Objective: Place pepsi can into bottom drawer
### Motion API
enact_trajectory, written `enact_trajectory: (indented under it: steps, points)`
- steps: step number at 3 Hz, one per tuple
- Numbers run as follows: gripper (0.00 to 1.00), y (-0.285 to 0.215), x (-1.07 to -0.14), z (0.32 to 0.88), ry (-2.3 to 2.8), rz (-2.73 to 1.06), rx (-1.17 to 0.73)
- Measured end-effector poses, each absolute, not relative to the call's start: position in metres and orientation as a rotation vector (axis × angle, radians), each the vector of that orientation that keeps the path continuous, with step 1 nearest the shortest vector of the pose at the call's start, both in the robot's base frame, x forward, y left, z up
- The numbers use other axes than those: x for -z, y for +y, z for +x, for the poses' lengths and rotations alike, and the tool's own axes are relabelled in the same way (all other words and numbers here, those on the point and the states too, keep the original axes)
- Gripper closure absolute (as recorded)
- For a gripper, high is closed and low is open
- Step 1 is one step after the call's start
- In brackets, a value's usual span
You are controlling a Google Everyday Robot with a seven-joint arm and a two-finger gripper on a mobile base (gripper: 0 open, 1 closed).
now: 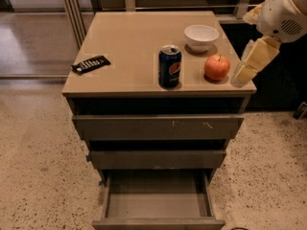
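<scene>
The pepsi can (170, 66), dark blue with a silver top, stands upright near the front edge of the cabinet top (129, 42). The bottom drawer (157, 201) is pulled out below and its tray is empty. My gripper (245, 70) hangs at the right edge of the cabinet top, just right of the apple and well right of the can. It holds nothing that I can see.
A red apple (217, 67) sits right of the can. A white bowl (201, 36) stands behind the apple. A black wrapped bar (90, 64) lies at the left edge. The top drawer (158, 127) and middle drawer (158, 159) stick out a little.
</scene>
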State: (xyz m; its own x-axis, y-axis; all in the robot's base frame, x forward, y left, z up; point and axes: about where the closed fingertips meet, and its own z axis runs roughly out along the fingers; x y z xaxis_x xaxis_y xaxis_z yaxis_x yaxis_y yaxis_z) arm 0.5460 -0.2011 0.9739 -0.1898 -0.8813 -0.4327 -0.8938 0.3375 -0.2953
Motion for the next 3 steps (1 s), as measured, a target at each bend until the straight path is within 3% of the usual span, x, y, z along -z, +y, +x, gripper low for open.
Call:
enact_trajectory:
  steps: [2,3]
  points:
    - [0.00,-0.133,-0.954,0.633,1.869,-1.426,-0.418]
    - [0.00,-0.126,-0.951,0.634,1.862,-1.421,-0.458]
